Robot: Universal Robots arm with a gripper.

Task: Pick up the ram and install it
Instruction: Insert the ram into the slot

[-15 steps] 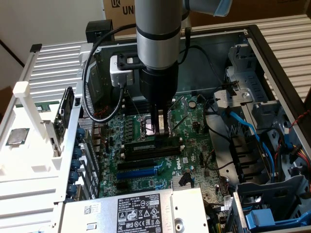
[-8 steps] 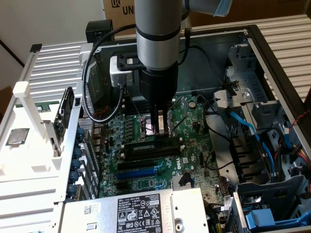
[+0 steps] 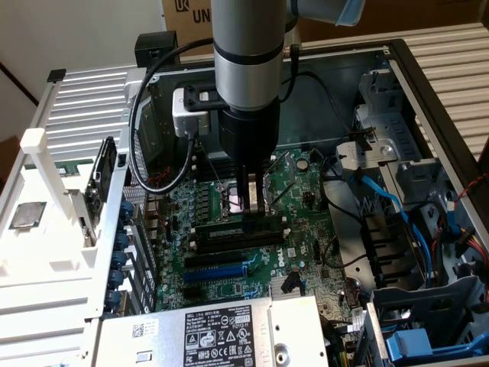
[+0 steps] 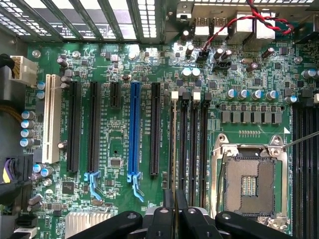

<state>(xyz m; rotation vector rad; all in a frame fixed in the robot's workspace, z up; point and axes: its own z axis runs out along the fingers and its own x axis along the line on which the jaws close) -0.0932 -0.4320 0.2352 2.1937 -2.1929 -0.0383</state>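
End effector [image 3: 254,206] [image 4: 174,219]: black two-finger tip on the grey arm [image 3: 246,53], jaws narrow and closed on the upper edge of the ram [image 3: 228,228], a long, flat, dark green-black circuit stick. The ram sits at the centre of the exterior view, directly under the fingers. It stands on its long edge at the bank of long black plastic memory slots [image 3: 237,243] with white end clips. The wrist view shows it edge-on [image 4: 173,149], a thin dark line running out from between the fingers. It is lined up along the outermost slot of that bank, on the side toward the blue slot [image 4: 133,127]. Orientation: the long axis runs across the exterior frame from centre-left to centre-right, rising a little toward the right, parallel to the memory slots and the blue slot. The flat faces are upright and the contact edge points down at the green motherboard [image 3: 294,183]. The square metal processor socket [image 4: 249,184] lies just beside the bank on its far side. All of this is inside the open grey metal computer case [image 3: 428,84]. Progress, as a judgement: pick-up is done, and the stick has been carried to the slot and aligned with it. I cannot tell whether it is pressed fully home or whether the end clips have latched. The stick has not been released.
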